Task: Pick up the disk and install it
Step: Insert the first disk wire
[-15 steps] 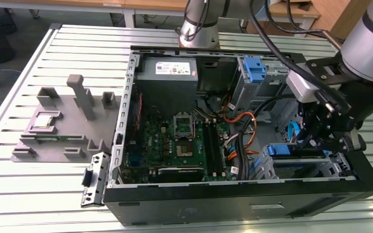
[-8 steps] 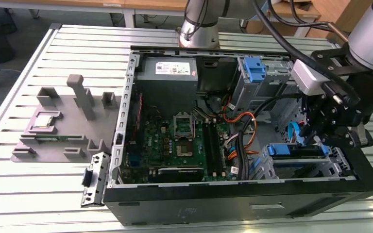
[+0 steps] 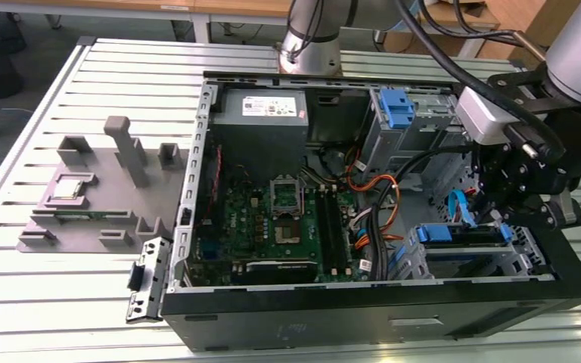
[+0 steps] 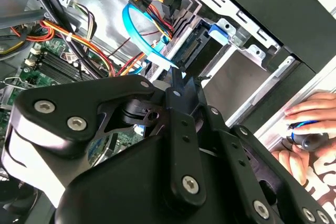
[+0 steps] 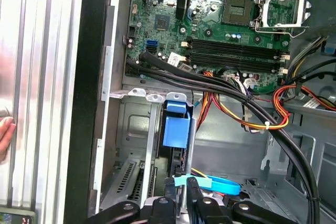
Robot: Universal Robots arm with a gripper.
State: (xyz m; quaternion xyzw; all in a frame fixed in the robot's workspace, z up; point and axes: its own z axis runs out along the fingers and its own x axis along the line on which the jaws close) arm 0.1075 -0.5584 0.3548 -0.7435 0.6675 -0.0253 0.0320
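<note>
The disk sits on edge inside the metal drive cage (image 3: 517, 253) at the case's front corner, on the exterior view's right. The blue end of its carrier (image 3: 459, 234) (image 5: 176, 124) (image 4: 220, 29) shows; its label is hidden. My gripper (image 3: 495, 219) hangs just above and behind that blue end, inside the case. In both wrist views the black fingers stand together (image 5: 185, 184) (image 4: 177, 77), with nothing visibly held. A light-blue flat cable (image 5: 220, 184) loops right past the fingertips.
The open black computer case (image 3: 371, 302) holds a green motherboard (image 3: 270, 219), a power supply (image 3: 260, 106) and orange, red and black cable bundles (image 5: 247, 108). A second blue carrier (image 3: 396, 106) sits at the back. A grey fixture (image 3: 99, 189) lies outside. A person's hand (image 4: 307, 129) rests beside the case.
</note>
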